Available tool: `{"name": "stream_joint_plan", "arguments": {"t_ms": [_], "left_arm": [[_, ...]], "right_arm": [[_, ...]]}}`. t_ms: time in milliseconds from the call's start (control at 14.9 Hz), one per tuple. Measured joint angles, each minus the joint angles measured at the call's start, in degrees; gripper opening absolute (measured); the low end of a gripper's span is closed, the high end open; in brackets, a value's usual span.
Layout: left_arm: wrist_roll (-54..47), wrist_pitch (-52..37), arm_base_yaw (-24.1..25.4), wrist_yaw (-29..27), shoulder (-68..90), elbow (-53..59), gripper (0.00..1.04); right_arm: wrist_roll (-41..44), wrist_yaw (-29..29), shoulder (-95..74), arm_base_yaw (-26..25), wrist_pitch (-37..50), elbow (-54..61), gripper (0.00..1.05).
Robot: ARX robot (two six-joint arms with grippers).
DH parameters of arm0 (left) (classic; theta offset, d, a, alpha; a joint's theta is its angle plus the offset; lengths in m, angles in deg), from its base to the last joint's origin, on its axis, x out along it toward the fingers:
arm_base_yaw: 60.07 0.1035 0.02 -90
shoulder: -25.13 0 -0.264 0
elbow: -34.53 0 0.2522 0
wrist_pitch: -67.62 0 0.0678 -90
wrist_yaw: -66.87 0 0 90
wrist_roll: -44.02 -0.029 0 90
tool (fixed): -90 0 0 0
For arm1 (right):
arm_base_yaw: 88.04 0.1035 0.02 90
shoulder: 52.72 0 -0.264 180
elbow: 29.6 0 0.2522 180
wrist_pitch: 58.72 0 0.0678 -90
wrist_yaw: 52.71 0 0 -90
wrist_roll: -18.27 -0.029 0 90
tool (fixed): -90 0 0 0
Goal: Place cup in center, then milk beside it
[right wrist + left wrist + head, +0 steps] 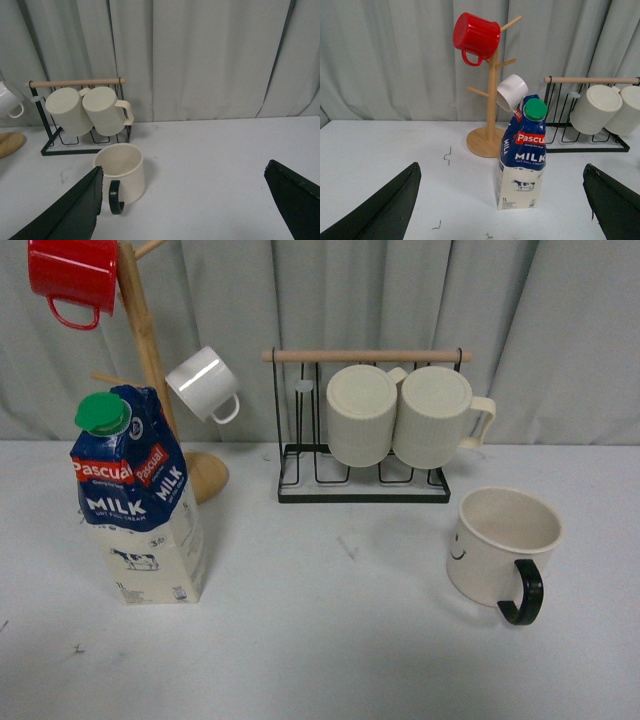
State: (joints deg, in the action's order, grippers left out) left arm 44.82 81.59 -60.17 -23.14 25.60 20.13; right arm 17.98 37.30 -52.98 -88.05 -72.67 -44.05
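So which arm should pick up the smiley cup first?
Probably the right one. The cup stands on the right side of the table, and the right tool is open with the cup just ahead of it. The left tool faces the milk instead.

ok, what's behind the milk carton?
The wooden mug tree, holding a small white mug and a red mug. The milk carton covers part of its base.

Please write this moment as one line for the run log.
cup: upright, right of center, untouched | milk: upright, left of center, untouched | left gripper: open, empty | right gripper: open, empty | task: cup not centered
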Motion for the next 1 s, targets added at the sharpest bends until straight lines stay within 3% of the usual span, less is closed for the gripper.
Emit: {"name": "stream_joint_plan", "arguments": {"t_ms": [1004], "left_arm": [[0.0,0.0,0.0,0.0,0.0,0.0,0.98]], "right_arm": [[0.0,0.0,0.0,0.0,0.0,0.0,0.98]]}}
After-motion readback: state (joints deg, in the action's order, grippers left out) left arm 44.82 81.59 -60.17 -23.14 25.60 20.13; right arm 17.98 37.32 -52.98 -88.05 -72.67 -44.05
